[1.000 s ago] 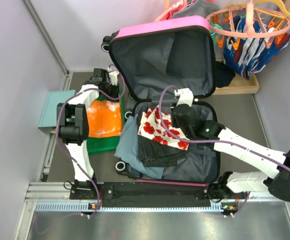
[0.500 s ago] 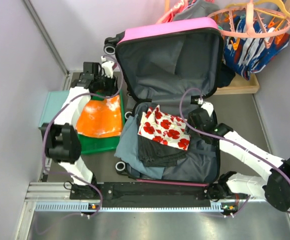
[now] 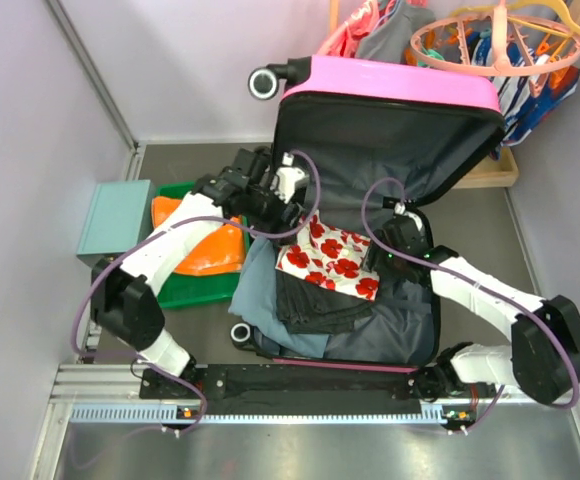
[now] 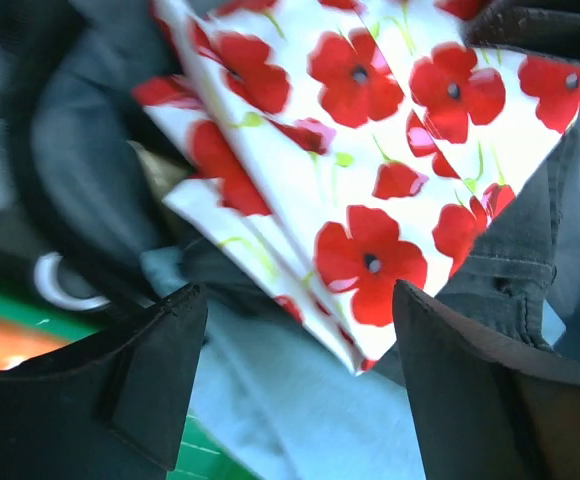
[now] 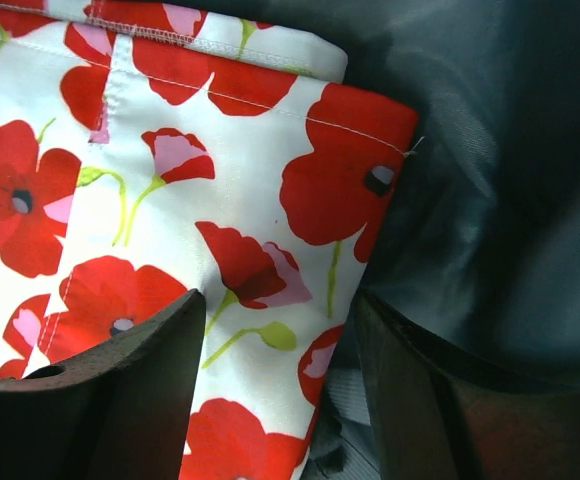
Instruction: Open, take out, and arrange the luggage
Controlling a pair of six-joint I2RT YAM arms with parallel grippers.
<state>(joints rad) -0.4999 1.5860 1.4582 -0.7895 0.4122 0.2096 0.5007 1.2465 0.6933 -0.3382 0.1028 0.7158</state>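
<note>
The hot-pink luggage (image 3: 390, 78) lies open, its lid standing up and its lower half packed with clothes. On top rests a white cloth with red poppies (image 3: 330, 258), over a dark garment (image 3: 315, 300) and a grey-blue one (image 3: 260, 275). My left gripper (image 3: 288, 208) hovers at the cloth's left corner; in the left wrist view it (image 4: 300, 330) stands open above the poppy cloth (image 4: 370, 150), holding nothing. My right gripper (image 3: 383, 245) is at the cloth's right edge; in the right wrist view it (image 5: 280, 340) is open, with the poppy cloth's (image 5: 170, 180) edge between its fingers.
A green tray (image 3: 190, 288) holding an orange item (image 3: 210, 250) sits left of the luggage, with a pale-teal box (image 3: 115, 218) beyond it. Hangers and bright clothes (image 3: 495, 50) crowd the back right corner. Grey walls close in on both sides.
The lid has swung over to the right. My left arm left the lid's left edge and came over the clothes. Both grippers have opened wider.
</note>
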